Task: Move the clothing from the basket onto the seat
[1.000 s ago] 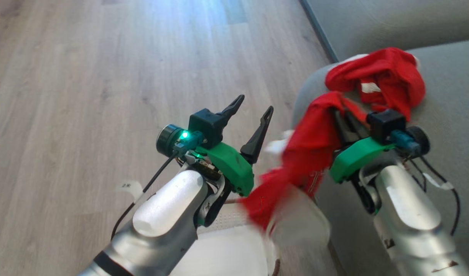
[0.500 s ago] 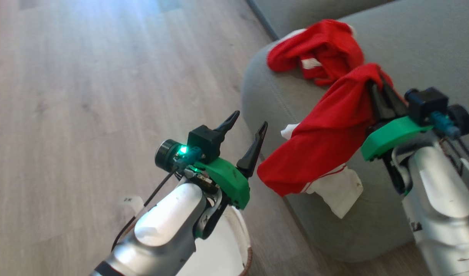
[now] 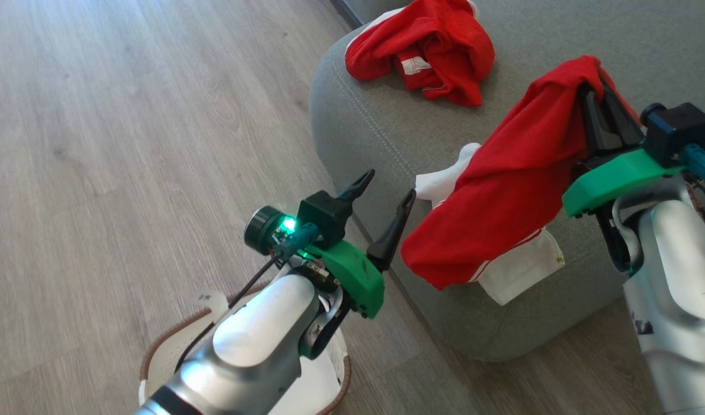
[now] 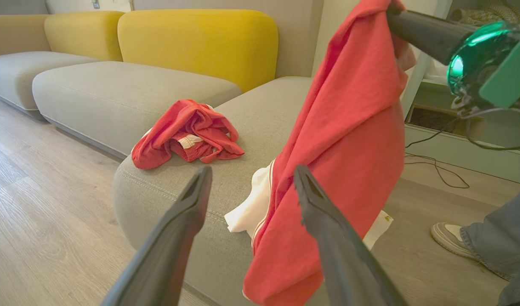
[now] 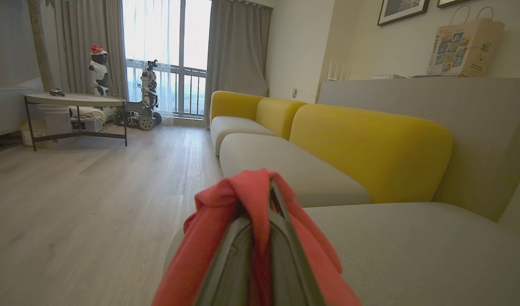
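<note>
My right gripper (image 3: pixel 595 86) is shut on a red garment with white panels (image 3: pixel 502 190), which hangs from the fingers over the rounded front edge of the grey-green seat (image 3: pixel 387 127). In the right wrist view the red cloth (image 5: pixel 225 204) drapes over both closed fingers. A second piece of red clothing (image 3: pixel 427 46) lies crumpled on the seat's far corner. My left gripper (image 3: pixel 388 184) is open and holds nothing, just left of the hanging garment. The white basket with a brown rim (image 3: pixel 168 334) sits on the floor under my left forearm.
Wood floor (image 3: pixel 127 144) spreads to the left of the seat. Yellow backrests (image 4: pixel 200 42) line the sofa. A person's shoe and trouser leg (image 4: pixel 451 238) stand to the right beside loose cables (image 4: pixel 438 170). A round table (image 5: pixel 72 100) stands far across the room.
The head camera has turned, so the whole picture has shifted. My right gripper has carried the red garment away from the basket to the seat's edge. The left gripper stays open.
</note>
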